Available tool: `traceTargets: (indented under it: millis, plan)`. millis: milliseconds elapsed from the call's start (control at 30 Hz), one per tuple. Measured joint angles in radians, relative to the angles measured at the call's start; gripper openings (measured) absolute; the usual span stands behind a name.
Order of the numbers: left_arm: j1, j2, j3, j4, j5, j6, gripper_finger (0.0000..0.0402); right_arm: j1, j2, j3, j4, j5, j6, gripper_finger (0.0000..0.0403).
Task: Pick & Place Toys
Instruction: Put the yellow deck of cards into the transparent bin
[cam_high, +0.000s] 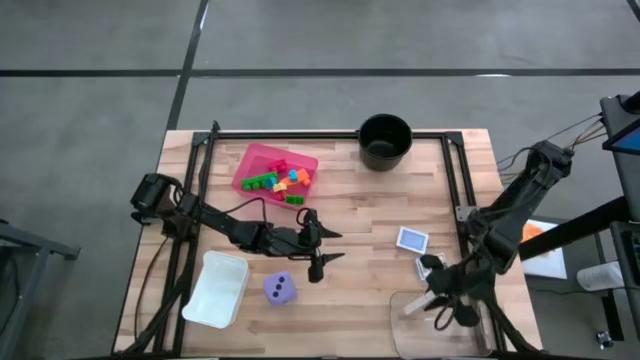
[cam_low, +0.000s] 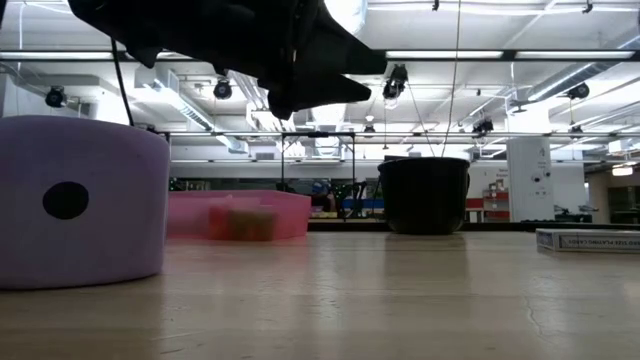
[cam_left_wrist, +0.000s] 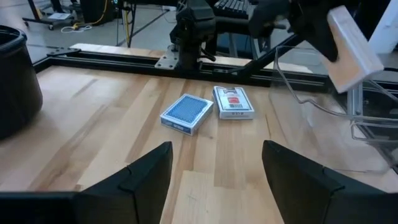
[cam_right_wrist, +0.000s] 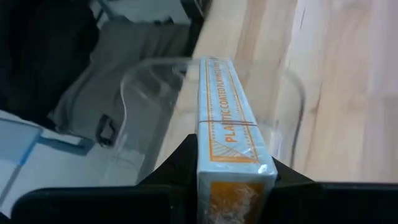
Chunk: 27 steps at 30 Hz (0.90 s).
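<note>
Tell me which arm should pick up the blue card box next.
Left, probably. The left tool hangs open and empty mid-table, and its wrist view faces the blue card box directly. The right tool is shut on the orange card box above the clear container.

Bricks (cam_low: 238, 222) in tray (cam_low: 290, 215): blurred, indistinct.

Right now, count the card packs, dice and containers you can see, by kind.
Card packs: 3 (blue pack, white-red pack, orange pack in the right gripper)
Dice: 1 (purple die)
Containers: 4 (pink tray, white tray, clear tub, black pot)
Total: 8
</note>
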Motion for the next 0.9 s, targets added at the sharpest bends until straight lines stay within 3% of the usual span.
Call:
traceTargets:
  millis: [467,767,900]
  plan:
    - [0.0,0.0,0.0,-0.001,-0.003,0.002,0.0253,0.037,0.226,0.032,-0.039,-0.015,0.152,0.0071]
    - [0.001,0.0,0.0,-0.009,-0.003,0.003,0.0253,0.037,0.257,0.06,-0.075,-0.023,0.172,0.0236]
    - [0.001,0.0,0.0,-0.009,-0.003,0.002,0.0253,0.037,0.221,0.073,-0.075,-0.022,0.172,0.0278]
